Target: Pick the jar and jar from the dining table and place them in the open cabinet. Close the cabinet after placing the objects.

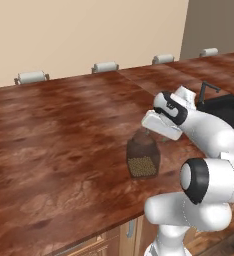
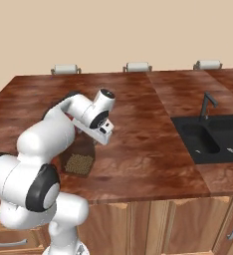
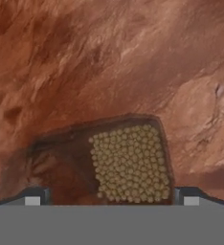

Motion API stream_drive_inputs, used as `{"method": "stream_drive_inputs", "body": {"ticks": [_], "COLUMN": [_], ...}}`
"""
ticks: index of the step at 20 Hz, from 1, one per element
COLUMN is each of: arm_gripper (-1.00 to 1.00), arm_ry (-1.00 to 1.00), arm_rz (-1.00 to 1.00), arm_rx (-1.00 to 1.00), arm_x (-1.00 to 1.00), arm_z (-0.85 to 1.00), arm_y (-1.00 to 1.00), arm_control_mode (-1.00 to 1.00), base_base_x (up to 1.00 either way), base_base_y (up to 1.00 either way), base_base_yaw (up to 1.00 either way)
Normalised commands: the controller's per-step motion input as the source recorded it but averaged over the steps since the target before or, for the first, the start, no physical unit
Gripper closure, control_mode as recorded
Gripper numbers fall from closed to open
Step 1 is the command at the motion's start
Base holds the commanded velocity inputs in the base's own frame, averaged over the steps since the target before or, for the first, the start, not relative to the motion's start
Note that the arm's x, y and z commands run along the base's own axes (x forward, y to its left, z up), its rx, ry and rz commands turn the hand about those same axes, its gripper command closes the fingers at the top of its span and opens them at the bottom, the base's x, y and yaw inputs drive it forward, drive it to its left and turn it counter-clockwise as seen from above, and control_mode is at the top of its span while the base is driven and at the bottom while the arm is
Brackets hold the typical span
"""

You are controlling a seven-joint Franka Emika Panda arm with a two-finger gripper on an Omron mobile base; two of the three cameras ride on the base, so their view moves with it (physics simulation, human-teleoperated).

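A dark glass jar (image 1: 143,159) (image 2: 79,162) (image 3: 128,162) with olive-yellow pellets stands upright on the reddish-brown dining table (image 1: 64,125) (image 2: 138,139), near its front edge. My gripper (image 1: 148,132) (image 2: 92,142) (image 3: 111,198) hangs just above the jar, pointing down at it. It is open, and in the hand view the left fingertip (image 3: 33,196) overlaps the jar's top. Nothing is held. The cabinet is out of view.
Pale grey chair backs (image 1: 31,77) (image 2: 65,68) line the table's far edge. A black sink (image 2: 213,137) (image 1: 226,112) with a dark faucet (image 2: 207,104) lies to the right of the jar. Wooden doors and drawers (image 2: 153,229) run below the front edge.
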Motion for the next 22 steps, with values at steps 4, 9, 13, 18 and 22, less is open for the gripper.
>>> {"method": "stream_drive_inputs", "body": {"ticks": [4,9,13,18,22], "arm_gripper": [-1.0,-1.0,-1.0,-1.0,1.0], "arm_ry": [-0.3,0.12,0.11,-0.02,0.0], "arm_rz": [0.1,0.01,0.02,0.03,0.0], "arm_rx": [0.11,0.04,0.02,0.01,0.05], "arm_x": [0.03,0.51,0.53,0.14,0.0], "arm_z": [-0.03,0.07,0.0,-0.15,-0.36], "arm_y": [0.0,0.0,0.0,0.0,0.16], "arm_control_mode": [-1.0,-1.0,-1.0,-1.0,-1.0], "base_base_x": [0.0,0.0,0.0,0.0,0.0], "base_base_y": [0.0,0.0,0.0,0.0,0.0], "base_base_yaw": [0.0,0.0,0.0,0.0,0.0]}}
